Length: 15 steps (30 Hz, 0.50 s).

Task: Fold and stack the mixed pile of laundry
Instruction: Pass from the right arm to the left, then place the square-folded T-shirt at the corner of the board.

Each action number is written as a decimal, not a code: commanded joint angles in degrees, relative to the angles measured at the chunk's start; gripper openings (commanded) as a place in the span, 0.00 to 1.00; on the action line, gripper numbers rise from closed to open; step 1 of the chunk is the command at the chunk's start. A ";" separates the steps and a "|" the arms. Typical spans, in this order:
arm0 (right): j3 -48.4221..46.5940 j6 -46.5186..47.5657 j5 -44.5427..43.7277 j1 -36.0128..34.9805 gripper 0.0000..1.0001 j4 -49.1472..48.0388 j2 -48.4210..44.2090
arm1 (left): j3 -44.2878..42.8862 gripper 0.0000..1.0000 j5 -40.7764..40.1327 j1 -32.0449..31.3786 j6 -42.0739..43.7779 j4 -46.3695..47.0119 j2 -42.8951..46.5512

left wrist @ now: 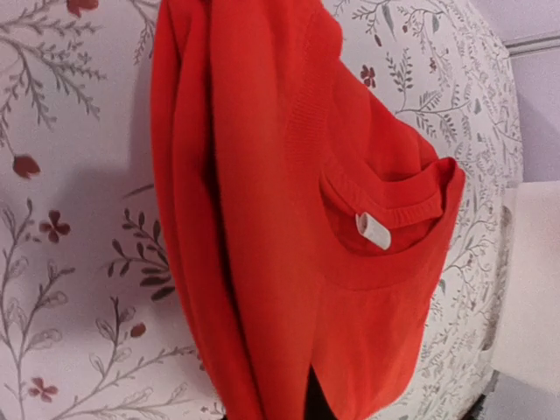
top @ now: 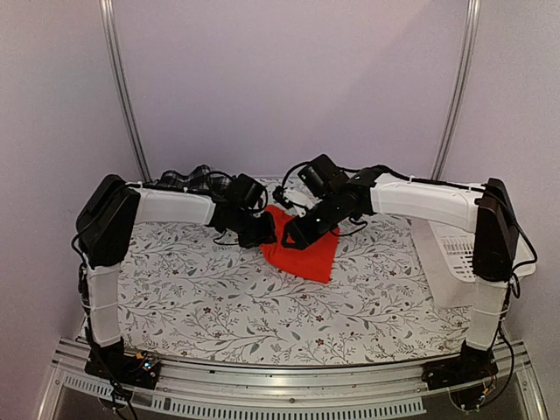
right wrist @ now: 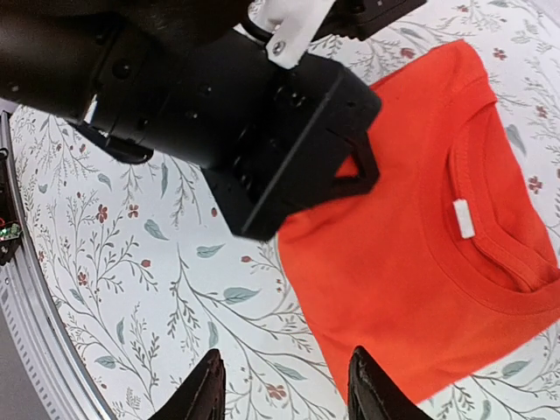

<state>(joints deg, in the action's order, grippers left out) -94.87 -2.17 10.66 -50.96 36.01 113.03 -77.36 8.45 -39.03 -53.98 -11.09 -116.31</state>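
While the red shirt [top: 306, 254] lies mid-tabletop [top: 219, 297], its length running from the left fingers [top: 260, 230] toward the near right, those fingers pinch its bunched left edge and the right fingers [right wrist: 372, 389] hang spread, empty, just beside its edge.

Quick headcount: one bright red short-sleeved cloth shirt [top: 302, 254], one black-and-white plaid cloth garment [top: 197, 179], one white plastic basket [top: 459, 254], one floral-patterned table cover [top: 262, 306], and two white-sleeved robot arms: left arm [top: 175, 207], right arm [top: 420, 199].
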 commanded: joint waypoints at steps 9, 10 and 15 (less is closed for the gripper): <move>14.53 -4.07 -1.41 11.86 0.81 -0.24 -17.92 | -32.00 0.00 -16.80 9.26 32.08 -33.35 -13.76; 15.26 -4.26 -1.24 12.45 0.83 -0.31 -18.52 | -33.31 0.00 -16.92 10.06 32.44 -33.38 -14.10; 17.78 -4.80 -0.86 13.84 0.85 -0.28 -20.21 | -39.33 0.00 -15.93 13.57 34.36 -32.10 -15.64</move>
<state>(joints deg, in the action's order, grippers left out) -78.81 -5.89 9.91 -37.78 35.83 95.11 -112.18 -6.72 -27.86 -23.35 -42.74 -131.20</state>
